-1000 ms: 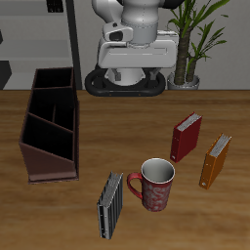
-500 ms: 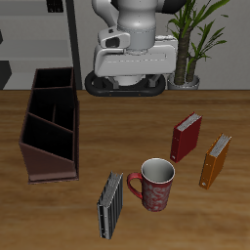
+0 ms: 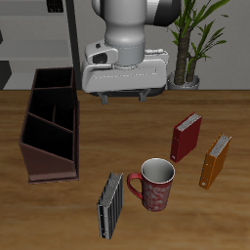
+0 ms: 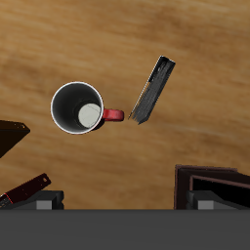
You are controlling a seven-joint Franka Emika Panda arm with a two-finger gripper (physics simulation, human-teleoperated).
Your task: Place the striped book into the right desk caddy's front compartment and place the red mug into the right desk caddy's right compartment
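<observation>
A: Exterior view first, biggest to smallest: the brown wooden tabletop (image 3: 117,127) carries everything. Next comes the long dark reddish-brown wooden desk caddy (image 3: 51,122) with slanted dividers. All its sections look empty, so neither placement is done.

B: And the arm?

A: The white arm's pincer (image 3: 123,95) hangs above the tabletop's back part, well apart from both task things. Its two short fingers show under the flat housing with a gap between them, so I judge it spread, and it holds nothing.

B: So which step is this?

A: The approach, I'd say, before any grasp. The thin striped book with the grey-and-black cover (image 3: 109,204) stands upright near the front edge, slightly tilted. The dark red mottled mug (image 3: 154,185) sits just beside it, upright, pale grey inside, its handle turned toward the book.

B: What does the wrist view add?

A: It looks straight down: the mug's round rim (image 4: 78,107) and the book's narrow top edge (image 4: 153,90) are close together, the handle reaching into the gap between them.

B: The next move, then?

A: Probably lowering toward the book and closing across its thin width. The mug stands so near that one finger could knock it; that is the risk.
</observation>
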